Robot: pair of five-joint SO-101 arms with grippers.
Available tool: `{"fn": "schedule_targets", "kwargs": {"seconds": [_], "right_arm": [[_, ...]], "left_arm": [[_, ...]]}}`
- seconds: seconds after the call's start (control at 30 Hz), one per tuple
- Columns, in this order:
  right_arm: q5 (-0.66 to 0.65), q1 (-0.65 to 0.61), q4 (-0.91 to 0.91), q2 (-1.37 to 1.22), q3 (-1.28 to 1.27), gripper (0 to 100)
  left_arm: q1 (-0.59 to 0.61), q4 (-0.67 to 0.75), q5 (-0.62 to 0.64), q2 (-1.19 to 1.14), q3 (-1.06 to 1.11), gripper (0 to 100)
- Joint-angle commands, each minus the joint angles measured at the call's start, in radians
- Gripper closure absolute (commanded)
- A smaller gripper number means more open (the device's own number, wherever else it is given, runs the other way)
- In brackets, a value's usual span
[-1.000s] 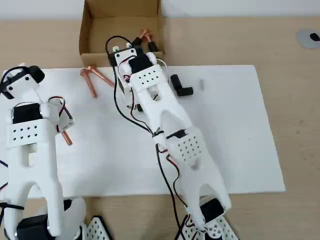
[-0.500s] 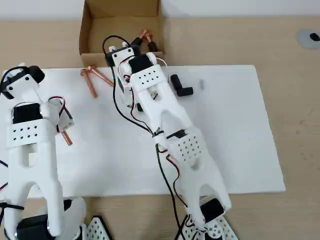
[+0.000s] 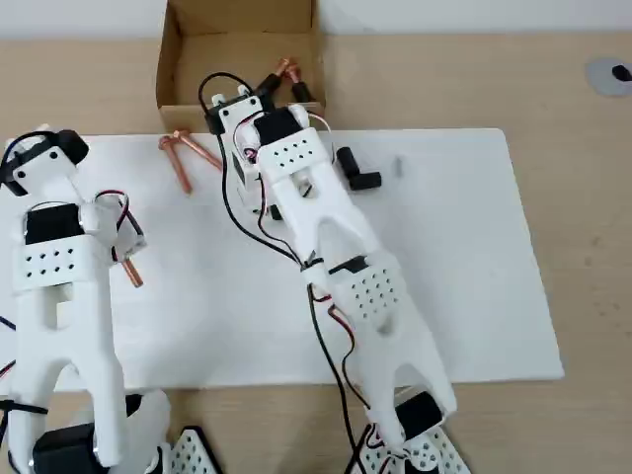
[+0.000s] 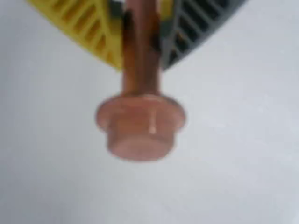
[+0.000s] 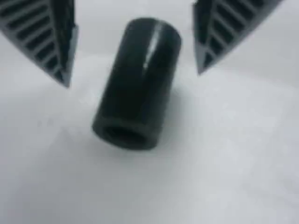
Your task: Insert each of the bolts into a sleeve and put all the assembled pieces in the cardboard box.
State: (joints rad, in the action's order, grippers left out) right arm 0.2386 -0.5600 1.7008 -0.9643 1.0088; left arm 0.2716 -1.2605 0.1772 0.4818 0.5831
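A cardboard box (image 3: 170,69) is set at 12 o'clock on the bench (image 3: 573,197), just beyond the far edge of a white sheet (image 3: 464,276) by which most of the bench is covered. Two assembled pieces (image 3: 288,79), copper bolts fitted with black sleeves, are seen in the box at its 4 o'clock corner. The right arm (image 3: 336,237) is stretched over the middle of the sheet from 6 o'clock toward 12 o'clock, and the sheet just short of the box is covered by its wrist and cables. The right jaws are spread open, one on each side of a lone sleeve (image 5: 135,84) that lies on its side on the sheet and is touched by neither. Two paired sleeves (image 3: 357,170) lie against each other at 3 o'clock of that wrist; whether the lone sleeve is one of them cannot be told. The left arm (image 3: 59,267) stands at 8 o'clock, and the left jaws are closed on the shank of a held bolt (image 4: 140,121), head outward, above the sheet. Two loose bolts (image 3: 188,158) lie in a V at the sheet's 11 o'clock, near the box's 7 o'clock corner. Three bare bolts, two assembled pieces and one box are counted. A grey disc (image 3: 607,74) lies at 2 o'clock on the bench.
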Motion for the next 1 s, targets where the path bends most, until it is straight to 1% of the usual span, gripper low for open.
{"fn": "schedule_targets", "kwargs": {"seconds": [0.0, 0.37, 0.47, 0.53, 0.67, 0.77, 0.97], "right_arm": [[0.034, -0.012, -0.014, -0.008, 0.008, 80.7], [0.035, -0.005, -0.026, -0.048, 0.012, 80.7], [0.035, -0.004, -0.025, -0.053, 0.051, 80.7], [0.035, -0.004, -0.025, -0.053, 0.082, 83.4], [0.032, -0.004, -0.026, -0.053, 0.140, 98.1], [0.000, -0.004, -0.020, -0.053, 0.153, 98.7], [0.000, -0.002, -0.018, -0.053, 0.154, 98.9]], "left_arm": [[-0.003, 0.009, -0.002, 0.038, -0.005, 99], [-0.003, 0.009, -0.003, 0.038, -0.005, 99], [-0.003, 0.009, -0.003, 0.038, -0.005, 99], [-0.003, 0.009, -0.005, 0.038, -0.005, 99], [-0.003, 0.008, -0.005, 0.038, -0.005, 99], [-0.003, 0.008, -0.003, 0.038, -0.005, 99], [-0.003, 0.008, -0.006, 0.038, -0.005, 99]]}}
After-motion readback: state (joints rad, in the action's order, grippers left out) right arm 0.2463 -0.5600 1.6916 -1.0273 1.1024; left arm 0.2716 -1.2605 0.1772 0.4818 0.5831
